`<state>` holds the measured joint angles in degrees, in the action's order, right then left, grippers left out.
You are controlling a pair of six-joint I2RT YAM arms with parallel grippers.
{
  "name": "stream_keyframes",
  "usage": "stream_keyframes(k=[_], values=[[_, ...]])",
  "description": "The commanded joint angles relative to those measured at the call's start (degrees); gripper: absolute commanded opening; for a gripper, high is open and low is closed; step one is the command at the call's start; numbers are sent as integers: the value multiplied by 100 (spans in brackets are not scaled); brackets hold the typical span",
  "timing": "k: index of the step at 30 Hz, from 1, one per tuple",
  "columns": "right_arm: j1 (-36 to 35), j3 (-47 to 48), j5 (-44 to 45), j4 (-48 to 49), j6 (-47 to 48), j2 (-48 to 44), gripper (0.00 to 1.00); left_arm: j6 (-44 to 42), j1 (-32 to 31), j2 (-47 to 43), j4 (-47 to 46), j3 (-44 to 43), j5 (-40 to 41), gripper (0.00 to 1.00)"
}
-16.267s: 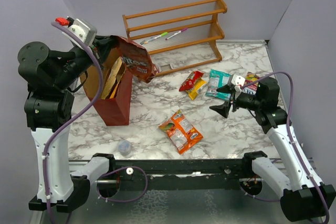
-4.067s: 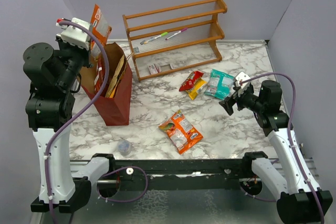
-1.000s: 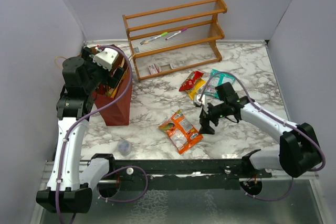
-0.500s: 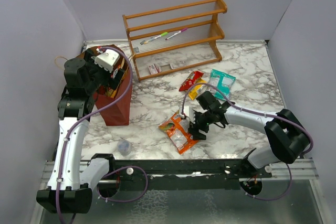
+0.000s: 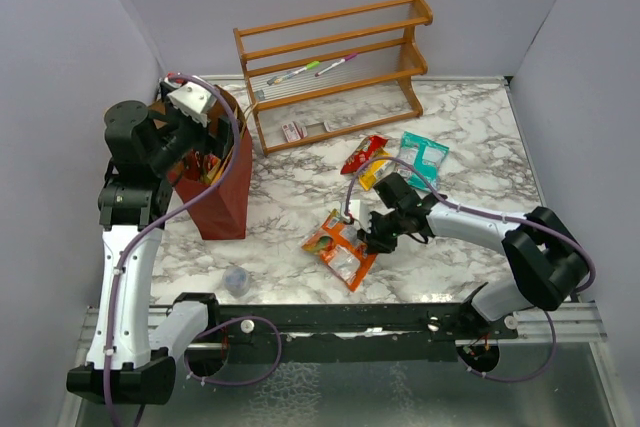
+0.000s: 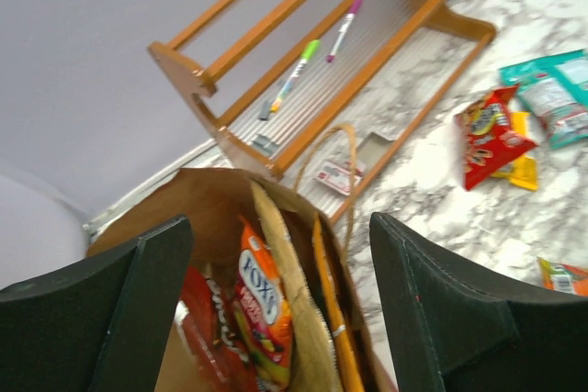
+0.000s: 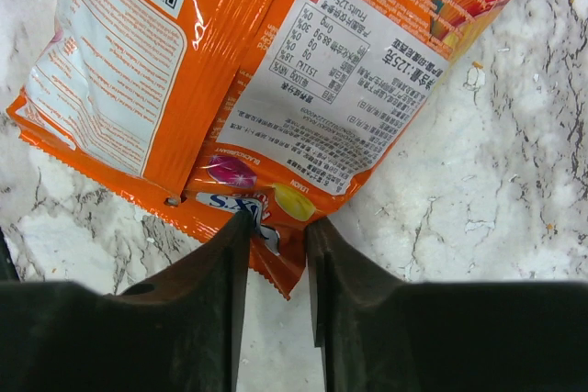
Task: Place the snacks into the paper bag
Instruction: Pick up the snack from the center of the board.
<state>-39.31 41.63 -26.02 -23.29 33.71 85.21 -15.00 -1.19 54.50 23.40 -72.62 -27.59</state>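
The dark-red paper bag point(image 5: 222, 202) stands at the left, its brown inside point(image 6: 207, 213) holding an orange packet point(image 6: 262, 305) and a red one point(image 6: 197, 319). My left gripper point(image 6: 276, 227) hangs open above the bag's mouth, nothing between its fingers. One orange snack packet lies mid-table. My right gripper point(image 7: 276, 227) is shut on the right corner of the orange packet point(image 7: 358, 89), also seen from above point(image 5: 372, 243). Red point(image 5: 364, 154), yellow point(image 5: 373, 176) and teal point(image 5: 424, 155) packets lie behind it.
A wooden slatted rack point(image 5: 335, 67) stands at the back with a green marker point(image 5: 295, 72) and a pink marker point(image 5: 337, 63) on it. A small clear cup point(image 5: 236, 279) sits near the front left. Grey walls close in both sides.
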Motion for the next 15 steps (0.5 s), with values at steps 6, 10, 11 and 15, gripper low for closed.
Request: stream_keyframes(k=[6, 10, 11, 15], values=[[-15, 290, -238, -535, 131, -233, 1, -75, -441, 170, 530, -123, -795, 74], [-7, 588, -481, -893, 179, -492, 1, -131, -728, 195, 603, -108, -1046, 72], [-2, 658, -552, -949, 179, -560, 1, -115, -771, 225, 618, -122, -1125, 71], [19, 878, -888, -1098, 191, -953, 1, -116, -922, 362, 686, -164, -1399, 70]])
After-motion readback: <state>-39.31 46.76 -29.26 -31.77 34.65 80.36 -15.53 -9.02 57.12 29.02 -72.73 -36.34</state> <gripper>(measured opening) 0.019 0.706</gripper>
